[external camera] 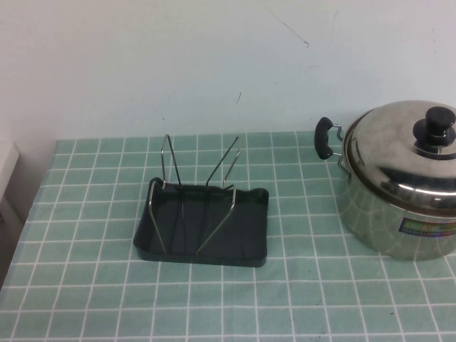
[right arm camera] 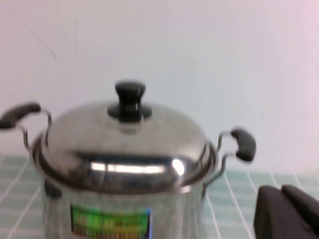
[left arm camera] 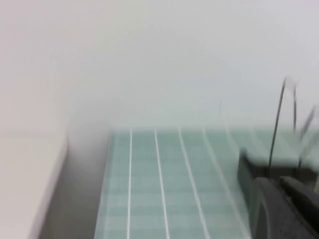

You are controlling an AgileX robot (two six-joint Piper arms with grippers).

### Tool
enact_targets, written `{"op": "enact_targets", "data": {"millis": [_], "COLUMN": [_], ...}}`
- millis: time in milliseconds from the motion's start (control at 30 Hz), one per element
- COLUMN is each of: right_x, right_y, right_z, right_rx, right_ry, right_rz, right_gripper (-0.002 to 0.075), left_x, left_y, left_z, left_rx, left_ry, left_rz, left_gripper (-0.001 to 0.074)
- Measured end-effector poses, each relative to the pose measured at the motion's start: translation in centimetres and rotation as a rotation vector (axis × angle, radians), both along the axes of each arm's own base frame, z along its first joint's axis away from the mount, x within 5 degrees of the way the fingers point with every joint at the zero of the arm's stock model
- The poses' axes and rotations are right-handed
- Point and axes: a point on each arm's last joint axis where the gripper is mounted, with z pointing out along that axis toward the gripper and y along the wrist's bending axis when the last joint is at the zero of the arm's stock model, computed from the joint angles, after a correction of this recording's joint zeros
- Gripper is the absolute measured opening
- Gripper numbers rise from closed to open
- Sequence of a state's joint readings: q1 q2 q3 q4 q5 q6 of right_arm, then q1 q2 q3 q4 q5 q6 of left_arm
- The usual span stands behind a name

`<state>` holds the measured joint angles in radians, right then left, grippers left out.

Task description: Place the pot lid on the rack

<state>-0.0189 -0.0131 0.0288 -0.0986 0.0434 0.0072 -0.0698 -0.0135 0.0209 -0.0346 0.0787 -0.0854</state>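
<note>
Left gripper [left arm camera: 286,209]: showing only as a dark blur at the wrist view's edge, near the rack; fingers shut, holding nothing.
Right gripper [right arm camera: 289,211]: showing as a dark shape just before the pot; fingers shut, holding nothing.
Rack [external camera: 203,224]: sitting on the tablecloth [external camera: 85,285], prongs [external camera: 171,160] standing upright.
Pot [external camera: 388,228]: standing right of the rack, well apart.
Lid [external camera: 402,146]: resting on the pot, knob [external camera: 436,122] pointing up.
</note>
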Motion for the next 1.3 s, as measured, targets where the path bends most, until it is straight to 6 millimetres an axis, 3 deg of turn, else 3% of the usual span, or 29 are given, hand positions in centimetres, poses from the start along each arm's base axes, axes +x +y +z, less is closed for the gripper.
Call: {"op": "enact_targets", "data": {"millis": [333, 567, 800, 1067, 1167, 1300], "right_x": [-0.7, -1.5, -1.6, -2.4, -1.3, 1.6], "right_y": [0.4, 0.5, 0.5, 0.3, 0.3, 0.2], "right_z": [4.0, 5.4, 5.8, 11.8, 13.4, 13.5], "right_rx": [-0.015, -0.019, -0.124, -0.199, -0.218, -0.222], "right_ry": [-0.45, -0.626, -0.622, -0.519, -0.457, -0.342], "right_rz": [0.039, 0.054, 0.023, -0.016, -0.014, 0.0], "right_gripper": [-0.0001, -0.0001, -0.0001, -0.0001, -0.0001, -0.0001], "left_x": [-0.8, -1.3, -1.7, -2.8, -1.9, 0.3], "left_y": [0.1, 0.3, 0.5, 0.3, 0.2, 0.1], "left_z": [4.0, 5.0, 5.9, 12.4, 14.3, 15.4], "left_rx": [-0.032, -0.061, -0.094, 0.057, 0.097, 0.057], "left_ry": [-0.447, -0.572, -0.638, -0.553, -0.504, -0.427], "left_rz": [0.011, 0.018, 0.026, 0.04, 0.042, 0.029], "left_gripper": [-0.0003, -0.0003, -0.0003, -0.0003, -0.0003, -0.0003]}}
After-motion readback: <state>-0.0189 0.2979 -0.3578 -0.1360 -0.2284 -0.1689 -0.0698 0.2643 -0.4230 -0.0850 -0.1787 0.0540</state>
